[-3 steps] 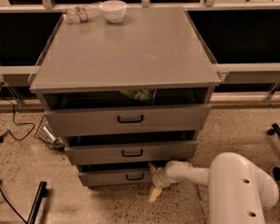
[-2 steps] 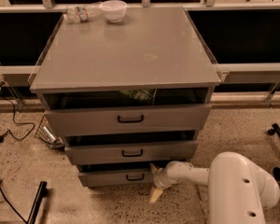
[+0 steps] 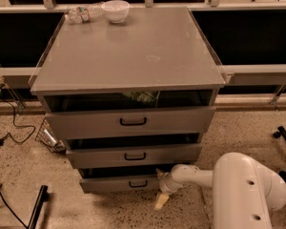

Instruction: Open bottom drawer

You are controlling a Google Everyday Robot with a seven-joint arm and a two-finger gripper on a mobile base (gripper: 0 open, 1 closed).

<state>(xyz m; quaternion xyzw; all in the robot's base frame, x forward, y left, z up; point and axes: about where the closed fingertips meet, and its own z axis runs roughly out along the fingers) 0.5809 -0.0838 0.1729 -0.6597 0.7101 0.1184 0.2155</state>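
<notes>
Low down, the white arm's gripper [image 3: 159,187] has its jaws spread apart. Just left of them sits the narrow grey flat-fronted bottom drawer [image 3: 115,184] with its small black bar handle, pulled slightly out.

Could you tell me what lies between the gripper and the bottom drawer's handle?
Only bare front of the bottom drawer; the camera view shows the gripper right of its handle.

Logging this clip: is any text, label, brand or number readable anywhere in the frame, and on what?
No text can be read anywhere.
Label on the plastic bottle lying on the cabinet top: too blurred to read.
The bottom drawer and the robot's hand, at that drawer's right end: no markings visible.
</notes>
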